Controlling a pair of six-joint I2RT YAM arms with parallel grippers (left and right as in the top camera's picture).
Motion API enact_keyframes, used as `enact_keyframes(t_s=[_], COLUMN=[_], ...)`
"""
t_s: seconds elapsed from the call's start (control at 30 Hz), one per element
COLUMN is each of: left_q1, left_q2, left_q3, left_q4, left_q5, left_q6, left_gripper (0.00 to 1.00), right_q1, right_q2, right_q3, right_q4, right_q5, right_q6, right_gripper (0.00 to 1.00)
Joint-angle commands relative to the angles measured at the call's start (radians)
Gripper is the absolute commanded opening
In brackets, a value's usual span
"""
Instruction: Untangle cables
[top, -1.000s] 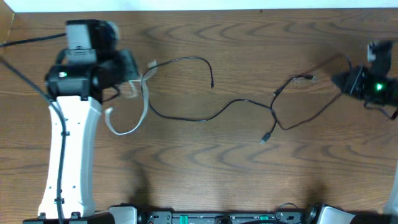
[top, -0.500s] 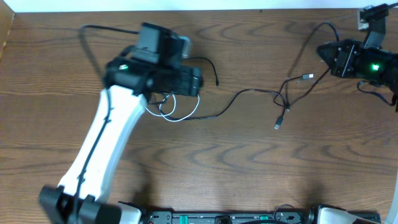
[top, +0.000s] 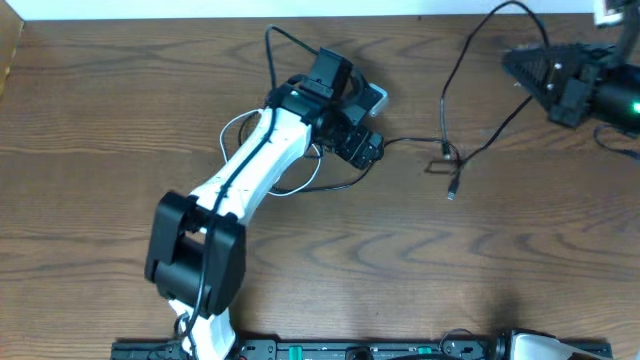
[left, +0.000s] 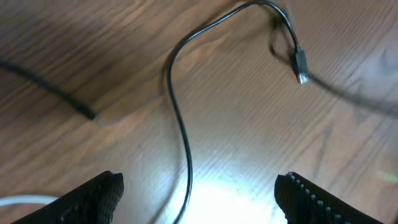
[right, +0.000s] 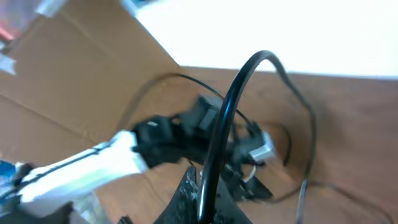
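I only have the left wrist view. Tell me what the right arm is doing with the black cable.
Observer: The right gripper is shut on the black cable, which arches up out of its fingers.
Operator: Now give me the white cable.
Observer: The white cable lies looped on the table beside the left arm, partly hidden under it.

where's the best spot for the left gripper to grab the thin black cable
The fairly straight middle run of the thin black cable, taken from straight above. It lies flat on the wooden table and passes between the fingers of the open left gripper, clear of its small plug end and the thin white cable.
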Motion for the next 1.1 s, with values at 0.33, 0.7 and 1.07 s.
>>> enact_keyframes(t_s=[0.33,0.7,1.07], left_q1=[-0.024,-0.024,-0.024], left_q2=[0.166,0.165,0.165], left_q3=[-0.009,-0.009,-0.009], left_q4=[0.043,0.028,-0.013], left_q5=[0.023,0.023,0.023], left_q6=[0.077,0.076,0.06], left_gripper=[0.79,0.79,0.79], right_q1=[-0.138,-0.439,-0.503], right_q2=[-0.01,0.12,0.561], right_q3=[0.207,0.212,0.314], right_q4=[0.043,0.336,0.601], right_q5=[0.024,0.216,0.319], right_q6=[0.08,0.235,0.336], right_gripper=[0.01,0.01,0.02])
